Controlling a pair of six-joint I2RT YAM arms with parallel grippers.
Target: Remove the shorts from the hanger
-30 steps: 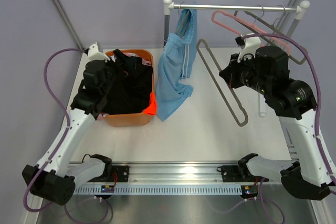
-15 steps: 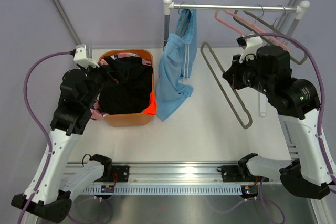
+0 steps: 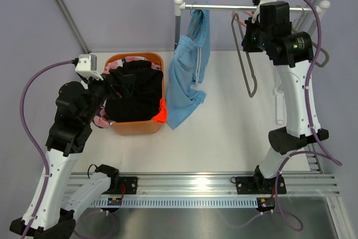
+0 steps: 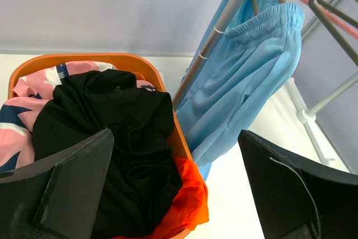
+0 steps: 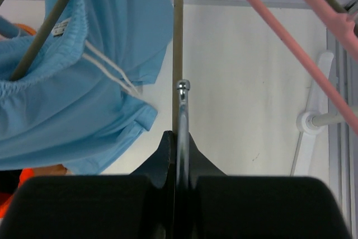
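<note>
My left claw (image 4: 174, 155) gapes empty; my right claw (image 5: 178, 138) pinches the grey hanger (image 3: 246, 64). The light blue shorts (image 3: 189, 76) hang from the rail (image 3: 224, 8) at the table's (image 3: 224, 138) far edge: soft, light, best taken at the waistband (image 4: 268, 23).

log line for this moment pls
left claw: open, at basket | right claw: shut on grey hanger by rail | light blue shorts: hung from rail | black shorts: in basket

Open table (image 3: 224, 138) right of blue shorts (image 3: 187, 76); rail (image 3: 224, 8), grey hanger (image 5: 178, 26) crowd back.
</note>
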